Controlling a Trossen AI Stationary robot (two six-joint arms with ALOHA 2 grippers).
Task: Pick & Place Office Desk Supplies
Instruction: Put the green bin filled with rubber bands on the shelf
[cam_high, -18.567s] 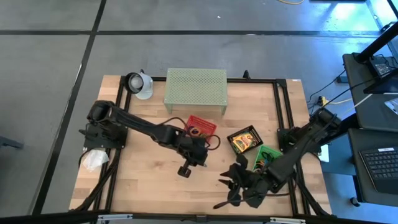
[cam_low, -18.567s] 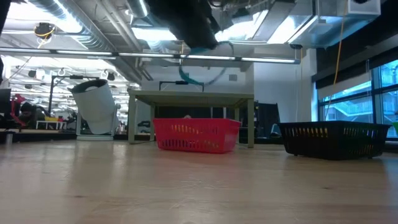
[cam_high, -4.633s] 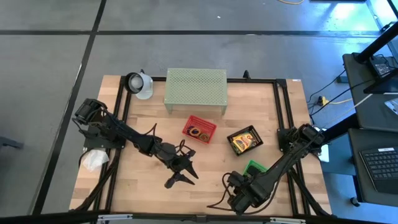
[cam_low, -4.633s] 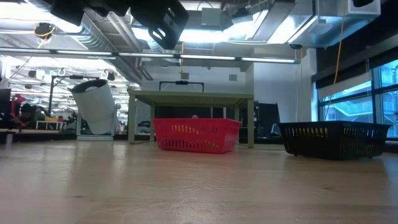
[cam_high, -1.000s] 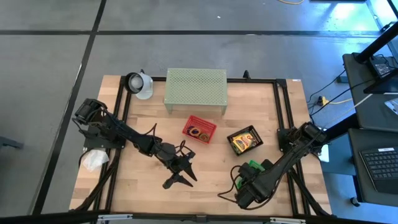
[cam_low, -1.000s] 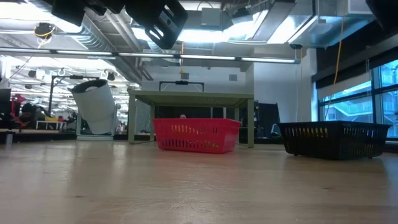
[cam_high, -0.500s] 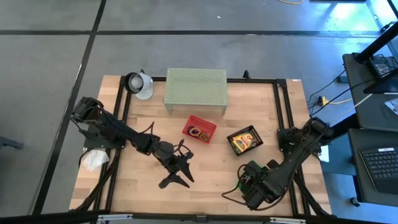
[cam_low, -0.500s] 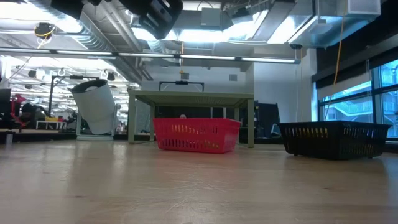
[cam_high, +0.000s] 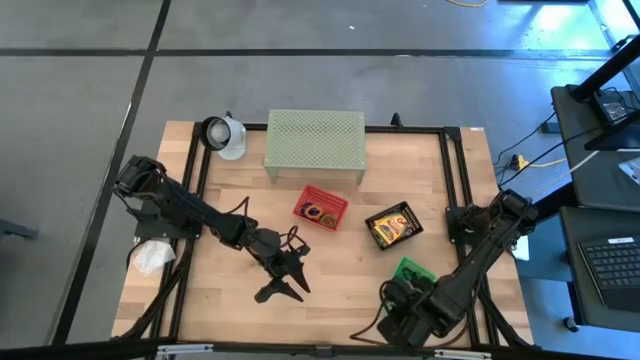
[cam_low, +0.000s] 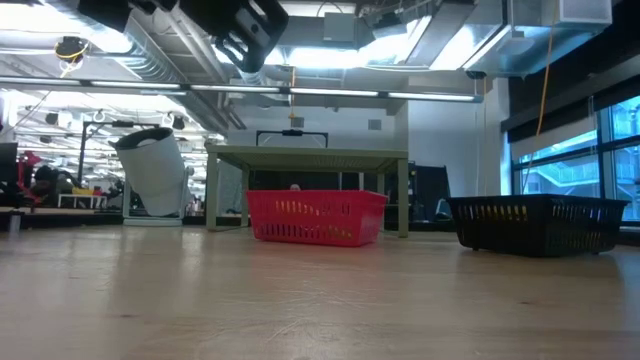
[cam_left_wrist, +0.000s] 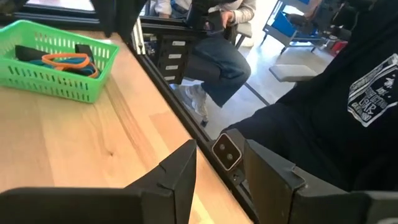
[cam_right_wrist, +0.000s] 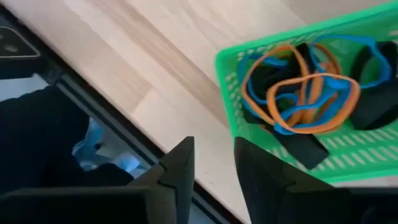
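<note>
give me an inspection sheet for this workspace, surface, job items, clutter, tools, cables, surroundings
Surface: wooden table, bare in the middle.
Job's things: green basket holds orange and blue loops; red basket and black basket also hold supplies.
Clutter: pale green perforated shelf, white wad, white cup.
Tools: left tool above the table's middle, open, empty; right tool beside the green basket, open, empty.
Cables: yellow cable on the floor.
Surroundings: seated person past the table edge.

arms: dark, jointed | loose black cables | fingers (cam_left_wrist: 177, 177): flat (angular) black
</note>
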